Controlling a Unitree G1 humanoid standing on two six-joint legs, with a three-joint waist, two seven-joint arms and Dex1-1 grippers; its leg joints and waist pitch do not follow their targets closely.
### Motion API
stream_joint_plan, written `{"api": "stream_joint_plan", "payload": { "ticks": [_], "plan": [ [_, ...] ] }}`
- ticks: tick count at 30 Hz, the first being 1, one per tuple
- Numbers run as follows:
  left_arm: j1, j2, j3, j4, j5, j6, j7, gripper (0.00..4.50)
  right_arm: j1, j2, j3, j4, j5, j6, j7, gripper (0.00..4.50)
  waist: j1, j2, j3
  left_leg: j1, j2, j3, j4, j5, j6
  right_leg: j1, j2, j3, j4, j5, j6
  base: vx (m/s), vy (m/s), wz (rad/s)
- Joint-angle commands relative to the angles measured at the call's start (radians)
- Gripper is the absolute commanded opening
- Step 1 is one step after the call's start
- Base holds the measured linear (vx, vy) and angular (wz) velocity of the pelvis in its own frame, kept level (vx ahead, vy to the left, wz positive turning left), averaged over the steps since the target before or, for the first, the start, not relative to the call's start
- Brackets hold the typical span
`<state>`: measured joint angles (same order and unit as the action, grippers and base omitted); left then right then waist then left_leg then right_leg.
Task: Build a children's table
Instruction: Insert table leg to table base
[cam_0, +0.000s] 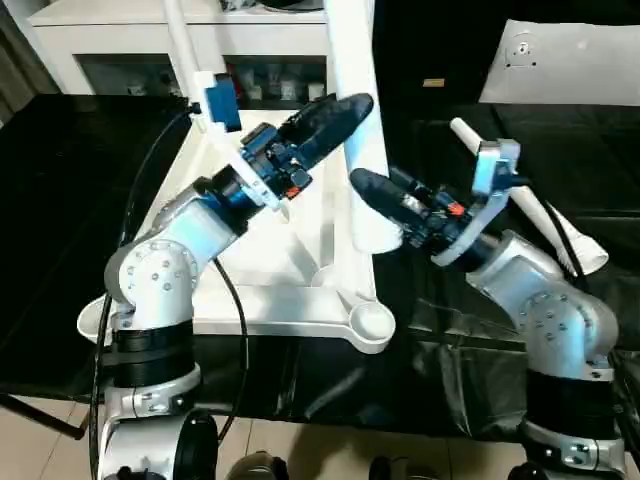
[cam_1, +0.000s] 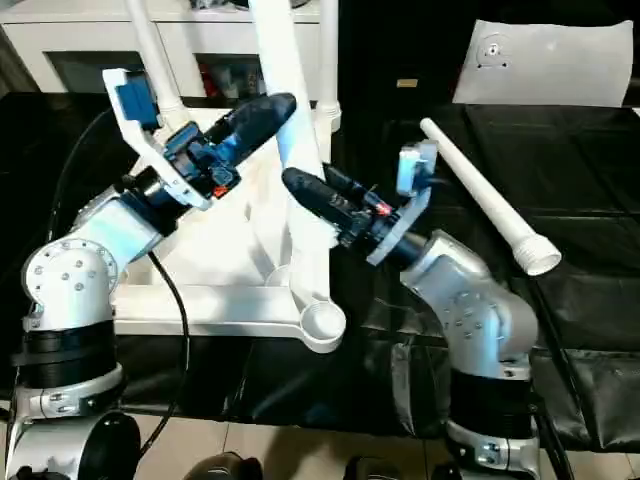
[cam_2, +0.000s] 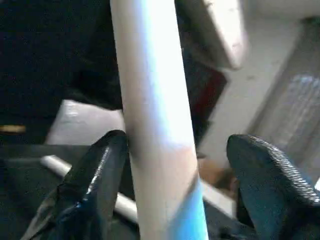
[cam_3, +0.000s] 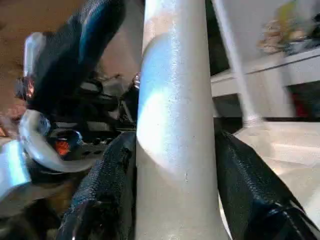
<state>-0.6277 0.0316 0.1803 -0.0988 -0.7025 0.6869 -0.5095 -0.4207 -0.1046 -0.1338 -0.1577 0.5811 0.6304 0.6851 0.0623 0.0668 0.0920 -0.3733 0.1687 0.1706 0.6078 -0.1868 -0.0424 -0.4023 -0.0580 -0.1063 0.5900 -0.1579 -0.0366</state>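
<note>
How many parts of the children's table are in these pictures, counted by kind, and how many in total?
White plastic rectangular tabletop: 1
Long white tapered tube legs: 4 (three upright, one lying on the black surface)
Total: 5

My arms: silver forearms w/ screw-ringed round joints, black cables looping off left one. Left gripper (cam_0: 335, 120) & right gripper (cam_1: 305, 190): black textured fingers, blue-white wrist cams.
</note>
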Motion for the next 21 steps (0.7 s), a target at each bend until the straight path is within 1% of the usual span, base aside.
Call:
{"api": "stream_joint_plan", "payload": {
  "ticks": [1,2,3,4,5,6,7,8,9,10,11,12,13,14,15,16,17,18,19,20,21],
  "plan": [
    [-0.006,-0.003,-0.02,0.002,0.056,-0.045,0.045,3.17,0.011,0.012,0.023,-0.032,-0.037,-0.05,-0.03,1.93,0.002,-0.002,-0.083,0.008,0.042,-0.025,-0.062,-0.151,0.053,0.055,-0.08,0.045,-0.108,-0.47,-0.02,0.0,0.0,0.0],
    [0.001,-0.018,-0.025,-0.009,0.07,-0.062,0.072,3.17,0.024,0.025,0.027,-0.047,-0.025,-0.05,-0.033,1.93,0.0,0.0,-0.084,0.008,0.045,-0.027,-0.064,-0.155,0.058,0.057,-0.08,0.044,-0.109,-0.448,-0.021,0.0,0.0,0.0],
    [0.005,-0.029,-0.022,-0.013,0.066,-0.072,0.078,3.04,0.031,0.03,0.03,-0.056,-0.015,-0.046,-0.034,1.93,0.0,0.001,-0.085,0.01,0.046,-0.027,-0.064,-0.152,0.063,0.058,-0.08,0.043,-0.108,-0.433,-0.028,0.0,0.0,0.0],
    [0.006,-0.038,-0.018,-0.016,0.059,-0.077,0.081,2.84,0.036,0.032,0.031,-0.062,-0.005,-0.04,-0.034,1.93,0.002,0.001,-0.089,0.008,0.05,-0.029,-0.065,-0.137,0.072,0.061,-0.082,0.043,-0.103,-0.39,-0.047,0.0,0.0,0.0],
    [0.008,-0.04,-0.015,-0.016,0.056,-0.077,0.087,2.84,0.046,0.029,0.038,-0.069,-0.001,-0.038,-0.028,1.93,0.002,0.004,-0.09,0.006,0.05,-0.031,-0.065,-0.128,0.076,0.062,-0.082,0.043,-0.099,-0.366,-0.056,0.0,0.0,0.0],
    [0.011,-0.032,-0.017,-0.014,0.061,-0.075,0.087,2.73,0.057,0.023,0.048,-0.073,-0.007,-0.043,-0.024,1.93,0.002,0.002,-0.092,0.005,0.053,-0.031,-0.064,-0.114,0.083,0.06,-0.082,0.045,-0.095,-0.325,-0.071,0.0,0.0,0.0],
    [0.012,-0.024,-0.021,-0.012,0.068,-0.074,0.086,2.73,0.061,0.02,0.051,-0.072,-0.012,-0.047,-0.024,1.93,0.002,0.002,-0.092,0.004,0.053,-0.032,-0.064,-0.106,0.086,0.062,-0.082,0.046,-0.091,-0.306,-0.079,0.0,0.0,0.0],
    [0.011,-0.015,-0.027,-0.008,0.08,-0.072,0.091,2.7,0.064,0.016,0.056,-0.069,-0.022,-0.057,-0.024,1.93,0.003,0.003,-0.093,0.003,0.053,-0.03,-0.062,-0.096,0.091,0.062,-0.083,0.048,-0.087,-0.282,-0.091,0.0,0.0,0.0],
    [0.011,-0.01,-0.032,-0.005,0.092,-0.074,0.099,2.55,0.068,0.013,0.063,-0.067,-0.034,-0.07,-0.026,1.93,0.003,0.003,-0.095,0.002,0.054,-0.03,-0.061,-0.083,0.095,0.062,-0.084,0.049,-0.083,-0.259,-0.1,0.0,0.0,0.0],
    [0.007,-0.009,-0.032,0.003,0.105,-0.072,0.122,2.35,0.073,0.005,0.077,-0.064,-0.061,-0.095,-0.028,1.93,0.004,0.002,-0.097,0.001,0.054,-0.03,-0.059,-0.071,0.097,0.064,-0.085,0.049,-0.078,-0.234,-0.111,0.0,0.0,0.0],
    [0.002,-0.01,-0.031,0.008,0.117,-0.067,0.149,2.25,0.08,-0.004,0.096,-0.063,-0.095,-0.124,-0.032,1.93,0.004,0.002,-0.098,0.0,0.054,-0.029,-0.058,-0.063,0.098,0.063,-0.085,0.05,-0.077,-0.221,-0.116,0.0,0.0,0.0],
    [-0.001,-0.016,-0.028,0.008,0.124,-0.057,0.179,2.25,0.083,-0.009,0.113,-0.061,-0.132,-0.157,-0.042,1.93,0.003,0.003,-0.096,-0.003,0.054,-0.029,-0.057,-0.061,0.1,0.063,-0.085,0.05,-0.076,-0.213,-0.123,0.0,0.0,0.0],
    [-0.001,-0.017,-0.028,0.008,0.124,-0.057,0.179,2.22,0.083,-0.009,0.113,-0.061,-0.133,-0.158,-0.042,1.93,0.004,0.003,-0.096,-0.004,0.054,-0.028,-0.056,-0.064,0.098,0.063,-0.086,0.049,-0.075,-0.213,-0.126,0.0,0.0,0.0],
    [-0.003,-0.03,-0.033,0.003,0.136,-0.037,0.231,2.08,0.088,-0.002,0.131,-0.062,-0.16,-0.186,-0.056,1.93,0.003,0.003,-0.093,-0.002,0.055,-0.027,-0.057,-0.085,0.097,0.063,-0.087,0.049,-0.079,-0.236,-0.13,0.0,0.0,0.0],
    [0.001,-0.039,-0.044,-0.003,0.152,-0.036,0.257,1.98,0.089,0.001,0.147,-0.058,-0.193,-0.216,-0.074,1.92,0.004,0.006,-0.092,-0.001,0.055,-0.028,-0.058,-0.092,0.095,0.062,-0.086,0.049,-0.081,-0.246,-0.128,0.0,0.0,0.0],
    [0.003,-0.043,-0.052,-0.008,0.162,-0.038,0.273,1.98,0.089,0.002,0.158,-0.055,-0.214,-0.235,-0.087,1.92,0.002,0.004,-0.091,-0.001,0.055,-0.028,-0.059,-0.104,0.091,0.061,-0.085,0.048,-0.085,-0.263,-0.121,0.0,0.0,0.0],
    [0.004,-0.045,-0.055,-0.01,0.164,-0.038,0.276,1.96,0.089,0.001,0.161,-0.055,-0.219,-0.24,-0.089,1.91,0.001,0.003,-0.09,-0.001,0.054,-0.028,-0.059,-0.111,0.089,0.062,-0.086,0.048,-0.085,-0.274,-0.118,0.0,0.0,0.0],
    [0.013,-0.056,-0.075,-0.023,0.194,-0.045,0.308,1.96,0.089,0.007,0.177,-0.045,-0.255,-0.277,-0.112,1.91,0.002,0.004,-0.091,-0.001,0.054,-0.028,-0.059,-0.121,0.088,0.063,-0.087,0.048,-0.087,-0.291,-0.112,0.0,0.0,0.0],
    [0.017,-0.062,-0.084,-0.028,0.211,-0.052,0.324,1.88,0.09,0.014,0.176,-0.039,-0.257,-0.284,-0.123,1.91,-0.001,0.003,-0.089,-0.001,0.055,-0.029,-0.061,-0.126,0.087,0.062,-0.085,0.047,-0.09,-0.303,-0.104,0.0,0.0,0.0],
    [0.021,-0.067,-0.089,-0.033,0.223,-0.059,0.339,1.88,0.09,0.017,0.179,-0.033,-0.262,-0.294,-0.129,1.91,0.0,0.003,-0.089,-0.001,0.055,-0.029,-0.06,-0.128,0.088,0.063,-0.086,0.047,-0.09,-0.306,-0.103,0.0,0.0,0.0],
    [0.024,-0.07,-0.093,-0.036,0.234,-0.065,0.351,1.87,0.089,0.017,0.184,-0.025,-0.274,-0.307,-0.136,1.91,-0.001,0.001,-0.088,-0.001,0.052,-0.028,-0.059,-0.131,0.091,0.062,-0.086,0.047,-0.094,-0.322,-0.095,0.0,0.0,0.0]
  ]
}}
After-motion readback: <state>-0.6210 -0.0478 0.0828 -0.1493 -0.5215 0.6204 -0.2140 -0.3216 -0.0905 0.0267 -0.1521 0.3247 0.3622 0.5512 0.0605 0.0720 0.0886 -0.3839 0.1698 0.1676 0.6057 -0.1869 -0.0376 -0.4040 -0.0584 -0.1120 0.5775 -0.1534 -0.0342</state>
